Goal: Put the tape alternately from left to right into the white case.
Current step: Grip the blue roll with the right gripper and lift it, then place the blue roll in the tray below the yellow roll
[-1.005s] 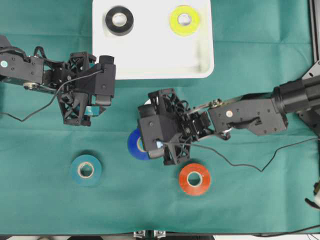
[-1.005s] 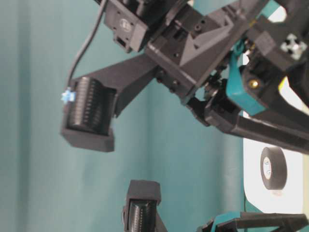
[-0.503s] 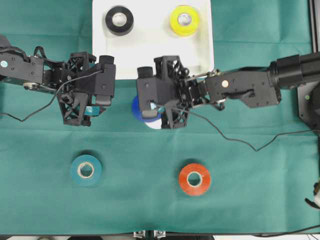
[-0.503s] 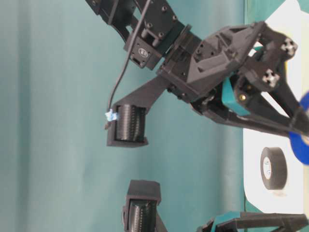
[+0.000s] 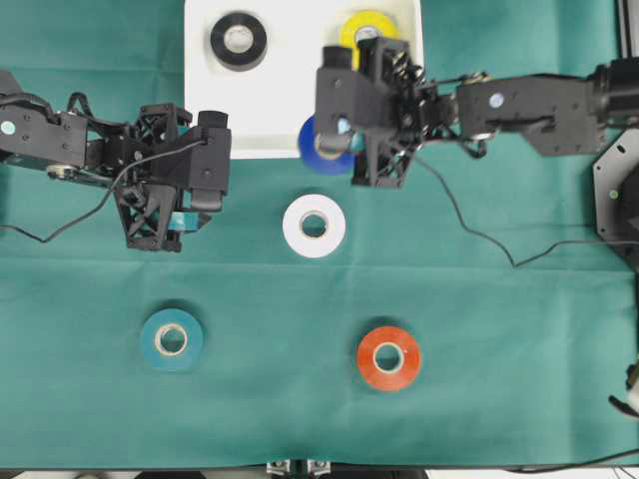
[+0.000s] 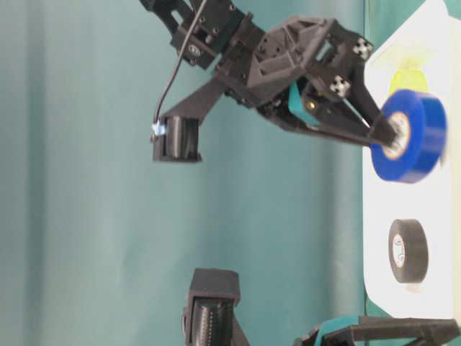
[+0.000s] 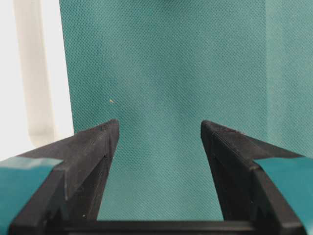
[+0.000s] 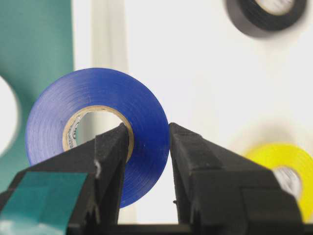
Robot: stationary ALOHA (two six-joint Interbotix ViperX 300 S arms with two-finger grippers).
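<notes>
- While your right claw (image 5: 339, 150) pinches the blue roll (image 5: 321, 140) by its wall, that roll hangs over the white case's (image 5: 300, 100) near rim.
- Black roll (image 5: 239, 40) and yellow roll (image 5: 367, 28) already lie inside the case.
- Next, I judge, carry blue further in, lower, release.
- Your left claw (image 7: 159, 147) gapes wide, empty, beside the case.
- White roll (image 5: 315, 226), teal roll (image 5: 172, 339) and orange-red roll (image 5: 388, 357) wait outside it.

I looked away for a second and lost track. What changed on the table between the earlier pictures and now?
The right tool carried the blue tape toward the white case, gripping its wall, and now holds it over the case's near rim. That uncovered the white tape. The left tool stayed open and still; the black, yellow, teal and orange-red rolls did not move.
</notes>
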